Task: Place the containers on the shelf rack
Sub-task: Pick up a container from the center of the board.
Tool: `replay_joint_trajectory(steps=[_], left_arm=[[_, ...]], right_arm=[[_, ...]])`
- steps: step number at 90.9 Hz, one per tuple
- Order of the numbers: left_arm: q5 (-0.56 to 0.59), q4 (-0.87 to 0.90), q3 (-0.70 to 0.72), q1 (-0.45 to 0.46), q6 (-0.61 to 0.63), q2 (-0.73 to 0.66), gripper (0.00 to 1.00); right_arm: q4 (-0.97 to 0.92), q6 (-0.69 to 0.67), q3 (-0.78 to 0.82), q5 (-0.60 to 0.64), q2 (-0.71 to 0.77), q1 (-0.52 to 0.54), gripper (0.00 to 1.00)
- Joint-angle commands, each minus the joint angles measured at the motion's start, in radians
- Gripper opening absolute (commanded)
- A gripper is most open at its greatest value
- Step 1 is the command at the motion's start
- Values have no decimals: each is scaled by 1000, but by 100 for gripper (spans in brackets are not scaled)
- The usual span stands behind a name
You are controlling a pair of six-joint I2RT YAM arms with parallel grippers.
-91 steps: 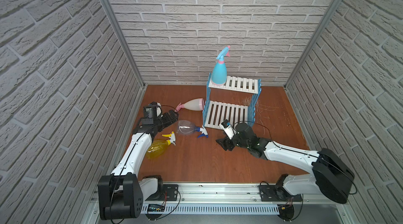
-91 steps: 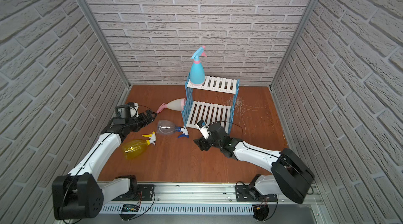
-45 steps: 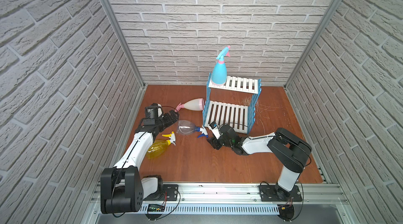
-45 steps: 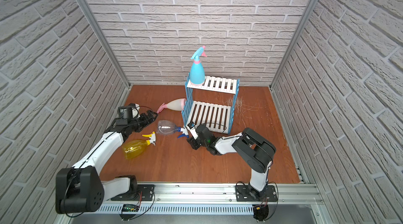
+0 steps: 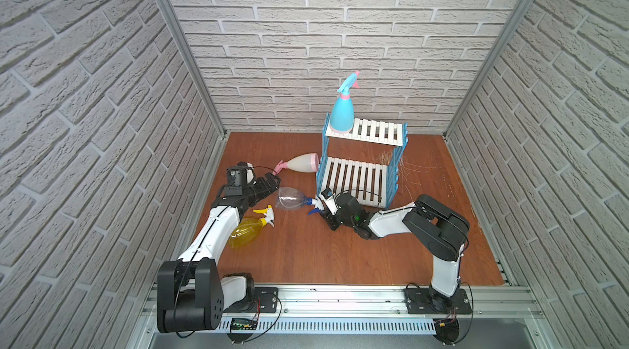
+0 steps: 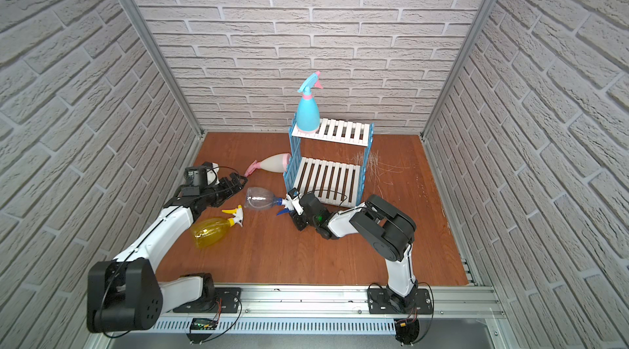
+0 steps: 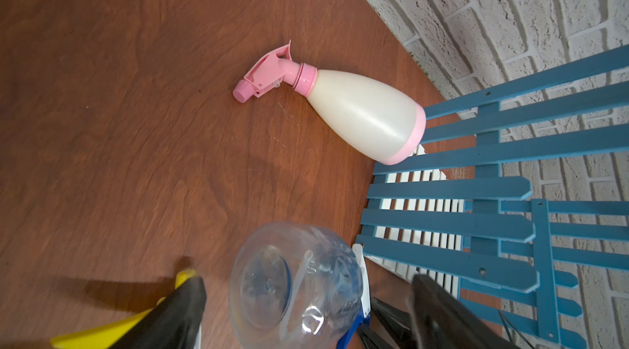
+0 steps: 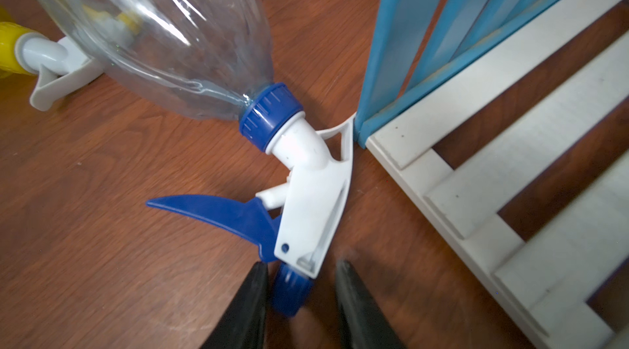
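This is a robot test cell in a lab, not a lived-in room. The brick walls (image 5: 306, 41) are thin patterned panels, set into bare aluminium posts (image 5: 180, 44) at the corners. They box in a wood-grain board (image 5: 306, 255) that serves as a tabletop. Along the open front runs an aluminium rail (image 5: 340, 296) with the left arm (image 5: 218, 228) and the right arm (image 5: 439, 228) bolted to it on black plates. Below it sit a slotted cable duct (image 5: 340, 327), a bare circuit board (image 5: 243, 324) and loose wires (image 5: 456, 313).
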State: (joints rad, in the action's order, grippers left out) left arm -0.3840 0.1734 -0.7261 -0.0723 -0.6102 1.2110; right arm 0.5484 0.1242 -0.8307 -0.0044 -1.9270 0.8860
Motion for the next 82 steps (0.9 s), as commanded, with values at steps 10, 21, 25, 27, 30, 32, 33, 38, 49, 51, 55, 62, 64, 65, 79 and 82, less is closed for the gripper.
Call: replay_joint_trajectory(steps=[10,21,25,27,30,32,33,38,49,51,55,62,64,65,79,82], left_arm=[[39,-10,12,3,32,-43,98],[75,61,-3,3,66,-111,98],[81,96,-13,4,84,-134,98],[84,117,-18,5,93,-144,98],[83,143,-23,6,104,-160,98],[82,157,-27,8,111,-170,98],[81,163,-29,9,115,-173,98],[67,206,-39,18,138,-191,98],[20,310,-74,72,201,-189,98],[12,329,-81,86,212,-181,98],[-5,364,-96,119,230,-162,98],[-38,405,-118,171,257,-117,98],[-36,413,-123,186,265,-104,98],[-33,417,-125,193,267,-97,98],[-10,431,-173,279,343,-6,98],[-5,433,-183,298,364,15,98]], right_arm=[[0,-10,0,49,-20,19,27],[-6,-20,5,49,-16,20,22],[-10,-25,7,51,-11,20,20],[-13,-26,9,53,-5,21,20],[-13,-29,17,59,3,21,19],[-15,-30,21,61,10,21,18],[-15,-31,26,63,15,20,18],[-16,-34,44,68,39,21,17],[-26,-51,99,82,122,26,16],[-31,-54,108,83,140,27,16],[-42,-67,126,86,180,29,15],[-71,-99,155,96,241,34,15],[-81,-108,161,99,263,36,15],[-87,-115,163,99,271,38,15],[-164,-198,174,133,373,56,15],[-177,-210,176,140,390,56,15]])
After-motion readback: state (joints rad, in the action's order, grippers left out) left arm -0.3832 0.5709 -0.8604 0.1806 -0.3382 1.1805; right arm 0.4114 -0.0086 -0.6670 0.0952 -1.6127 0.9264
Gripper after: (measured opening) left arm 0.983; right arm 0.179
